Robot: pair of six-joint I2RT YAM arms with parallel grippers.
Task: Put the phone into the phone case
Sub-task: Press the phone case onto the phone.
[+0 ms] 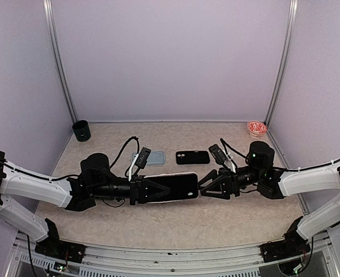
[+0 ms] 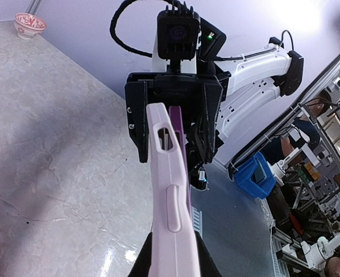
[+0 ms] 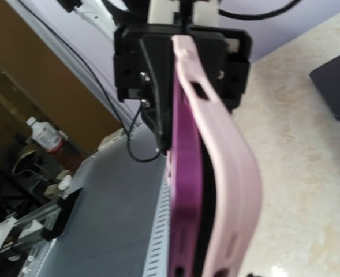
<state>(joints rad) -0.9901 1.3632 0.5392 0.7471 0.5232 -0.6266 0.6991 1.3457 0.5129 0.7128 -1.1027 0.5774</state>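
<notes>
— So, where's the phone, and who has it?
— It's up off the table (image 1: 158,222), held out just past the left gripper (image 1: 150,189). That gripper is clamped tight on one end of the pink case (image 2: 170,202). The purple phone (image 3: 184,173) lies along the case's open side. It's seated near the left gripper, with a dark gap opening toward the end farthest from it.
— And the other arm?
— The right gripper (image 1: 207,184) sits at the end opposite the left gripper, jaws either side of the case end. It's not pinching, only bracketing.
— How will it handle?
— My judgement: the case is soft and rubbery and bows easily. The phone is stiff, light and slick-faced. Press the phone's free end flat into the case, working away from the left gripper. Don't squeeze the bowed wall. Push off-centre and you may pop the seated end out.
— Anything else?
— A pale blue slab (image 1: 153,157) and a black slab (image 1: 193,157) lie flat beyond the left gripper.
</notes>
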